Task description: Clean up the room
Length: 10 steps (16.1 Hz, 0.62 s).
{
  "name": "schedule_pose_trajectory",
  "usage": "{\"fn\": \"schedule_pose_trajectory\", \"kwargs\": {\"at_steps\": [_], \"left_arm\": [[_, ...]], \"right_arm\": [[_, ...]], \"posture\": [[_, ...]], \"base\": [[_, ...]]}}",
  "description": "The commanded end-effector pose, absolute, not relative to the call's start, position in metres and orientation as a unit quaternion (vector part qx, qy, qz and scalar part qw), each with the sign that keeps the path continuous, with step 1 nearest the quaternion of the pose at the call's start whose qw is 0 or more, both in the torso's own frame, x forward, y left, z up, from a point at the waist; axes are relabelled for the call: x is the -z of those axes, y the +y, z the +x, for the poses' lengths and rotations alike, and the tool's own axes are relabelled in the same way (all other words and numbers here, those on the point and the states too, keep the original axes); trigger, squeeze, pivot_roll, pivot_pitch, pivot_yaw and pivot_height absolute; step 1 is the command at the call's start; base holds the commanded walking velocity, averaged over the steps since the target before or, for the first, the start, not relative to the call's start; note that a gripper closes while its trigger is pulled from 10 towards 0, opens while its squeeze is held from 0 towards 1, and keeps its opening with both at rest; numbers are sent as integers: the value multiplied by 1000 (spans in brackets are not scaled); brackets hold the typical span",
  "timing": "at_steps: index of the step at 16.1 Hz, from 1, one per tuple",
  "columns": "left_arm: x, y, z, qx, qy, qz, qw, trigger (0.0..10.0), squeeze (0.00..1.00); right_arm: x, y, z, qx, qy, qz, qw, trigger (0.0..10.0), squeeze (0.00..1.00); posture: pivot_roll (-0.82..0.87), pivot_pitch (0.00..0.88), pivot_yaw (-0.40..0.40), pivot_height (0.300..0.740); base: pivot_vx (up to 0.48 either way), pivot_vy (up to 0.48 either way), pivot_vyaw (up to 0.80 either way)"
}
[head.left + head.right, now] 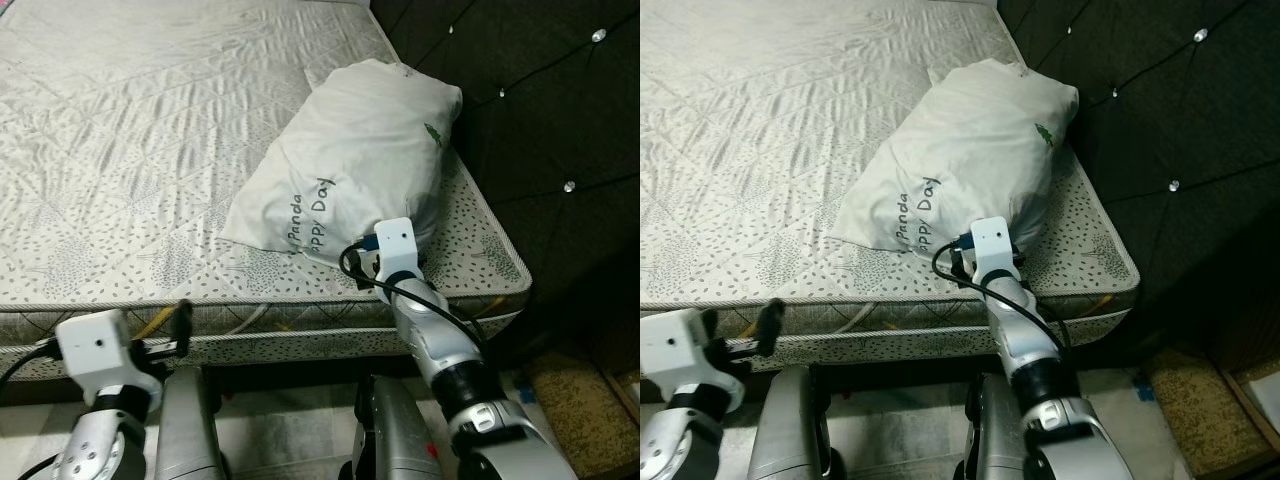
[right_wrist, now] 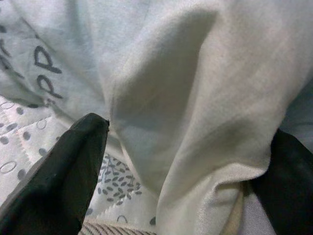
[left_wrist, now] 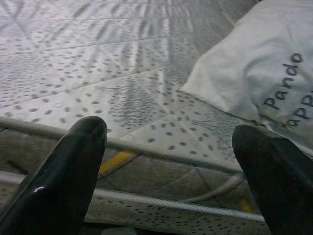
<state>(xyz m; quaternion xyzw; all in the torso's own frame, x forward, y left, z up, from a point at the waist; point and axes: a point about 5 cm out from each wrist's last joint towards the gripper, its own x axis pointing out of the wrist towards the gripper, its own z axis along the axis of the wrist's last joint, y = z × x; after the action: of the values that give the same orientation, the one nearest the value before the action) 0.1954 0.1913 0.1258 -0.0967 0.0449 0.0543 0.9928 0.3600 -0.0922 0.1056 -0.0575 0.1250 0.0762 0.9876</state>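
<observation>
Over on the left, the left gripper [image 3: 171, 166] hangs low at the near edge of the mattress [image 1: 150, 150], fingers spread wide apart with nothing between them; through the gap its wrist camera looks along the piped edge and across the speckled, quilted top. That mattress is bare, pale grey, and it runs across most of the head views.

Moving toward the middle, here is the pillow [image 1: 350, 160], a plump white one lying slantwise on the mattress near its right-hand corner, its far end up against the dark tufted headboard [image 1: 540, 110]. Dark lettering runs along its near side (something like "Panda" and "Happy Day") and a small green mark sits near the far end.

Now the right arm: it reaches up from below to the pillow's near corner, white wrist housing right at the bed's edge. The right gripper [image 2: 176, 161] has its fingers parted, one on each side of a bunched fold of the pillowcase, the cloth rising between them; the fingers are not pressed together on it.

Farthest right, a brownish patch of floor covering [image 1: 580, 400] lies beside the bed.
</observation>
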Motion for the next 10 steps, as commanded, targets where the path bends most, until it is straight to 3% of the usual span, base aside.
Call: {"fn": "schedule_pose_trajectory", "kwargs": {"at_steps": [1,5,6,7,8,10], "left_arm": [[-126,185,195,-49,46,-101,993,10000,0],[-125,181,188,-62,50,-110,991,10000,0],[-124,181,188,-62,52,-110,991,10000,0],[-124,181,188,-62,52,-110,991,10000,0],[-125,180,190,-62,50,-112,990,10000,0],[-126,179,191,-65,46,-114,990,10000,0]], "right_arm": [[-108,-94,364,-62,118,-57,989,10000,0],[-116,-100,374,-40,98,-65,992,10000,0],[-117,-101,376,-34,94,-67,993,4157,0],[-117,-101,377,-29,94,-70,993,4157,0],[-120,-98,380,-21,90,-63,994,0,0],[-125,-93,383,-16,84,-48,995,0,0]], "posture": [[44,181,-137,529],[59,189,-149,529],[66,191,-148,529],[66,191,-148,529],[73,194,-150,529],[73,194,-150,529]], "base": [[0,0,0],[0,0,0],[0,0,0],[0,0,0],[0,0,0],[0,0,0]]}}
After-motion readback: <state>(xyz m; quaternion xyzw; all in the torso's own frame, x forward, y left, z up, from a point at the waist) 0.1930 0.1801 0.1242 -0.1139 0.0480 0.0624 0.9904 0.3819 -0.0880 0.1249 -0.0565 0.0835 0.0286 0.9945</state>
